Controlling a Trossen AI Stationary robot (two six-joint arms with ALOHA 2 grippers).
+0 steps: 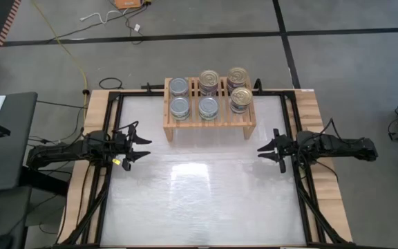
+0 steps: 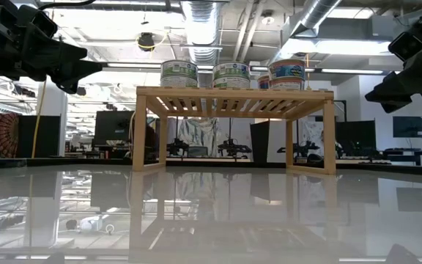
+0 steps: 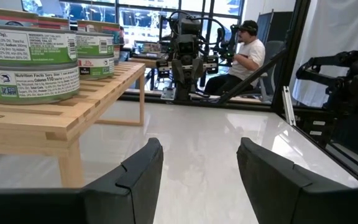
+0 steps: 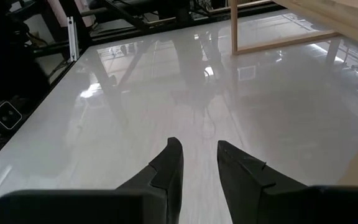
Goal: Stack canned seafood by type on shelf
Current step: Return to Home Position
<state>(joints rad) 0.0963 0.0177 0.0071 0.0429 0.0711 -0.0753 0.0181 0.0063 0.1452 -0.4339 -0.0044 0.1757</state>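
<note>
The cans point(image 1: 209, 95) stand stacked on the shelf point(image 1: 208, 125), while the left tool point(image 1: 142, 147) and right tool point(image 1: 268, 149) hang open and empty well clear either side, so only parking the arms seems left

tins point(image 1: 208, 107) on shelf point(image 1: 209, 125), two rows of three | shelf: table point(image 1: 199, 194) rear centre

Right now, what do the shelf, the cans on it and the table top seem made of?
Shelf: pale, unvarnished-looking wood; grain and separate slats show. Cans: metal, going by the shiny silver and gold tops, with printed wraps, probably paper. Table top: hard, glossy white surface that mirrors the room; laminate or coated board, I cannot tell which.
</note>
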